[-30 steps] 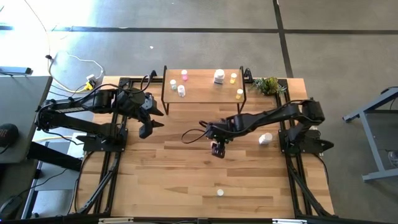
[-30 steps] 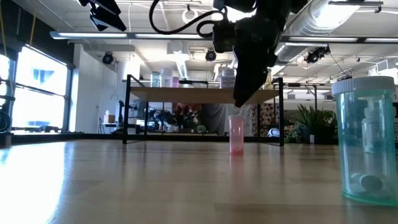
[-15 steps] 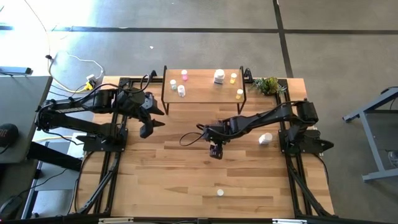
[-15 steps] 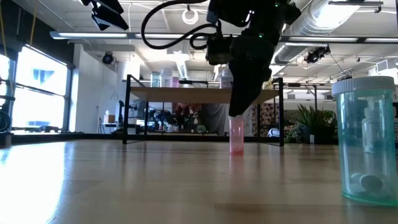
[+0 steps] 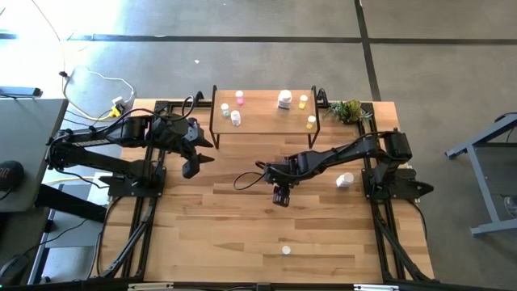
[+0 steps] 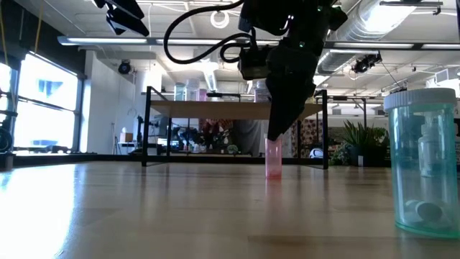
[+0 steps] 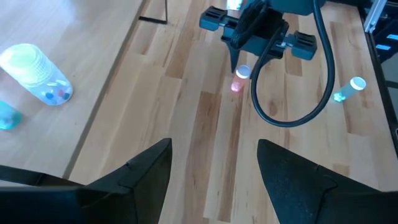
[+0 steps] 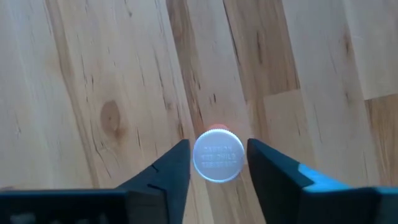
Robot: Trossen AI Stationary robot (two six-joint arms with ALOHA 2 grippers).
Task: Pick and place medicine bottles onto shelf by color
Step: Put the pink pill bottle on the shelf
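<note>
The pink bottle [image 8: 218, 155] stands upright at mid-worktop [image 5: 226, 234], at 6 o'clock from the shelf [image 5: 262, 121]; the right gripper [image 8: 217, 163] brackets its cap with fingers apart, not visibly pinching; the left gripper [image 7: 214, 168] hangs spread wide and empty at the shelf's 9 o'clock.

The light wood tabletop [image 5: 226, 226] fills the middle of the high view. At its upper centre stands the shelf [image 5: 262, 121], carrying 6 medicine bottles [image 5: 284, 99]. Directly on the tabletop are a pink bottle [image 6: 273, 158] at centre, a white bottle [image 5: 345, 179] at centre right, a small bottle [image 5: 286, 250] at lower centre, and a green plant [image 5: 347, 110] at upper right.
</note>
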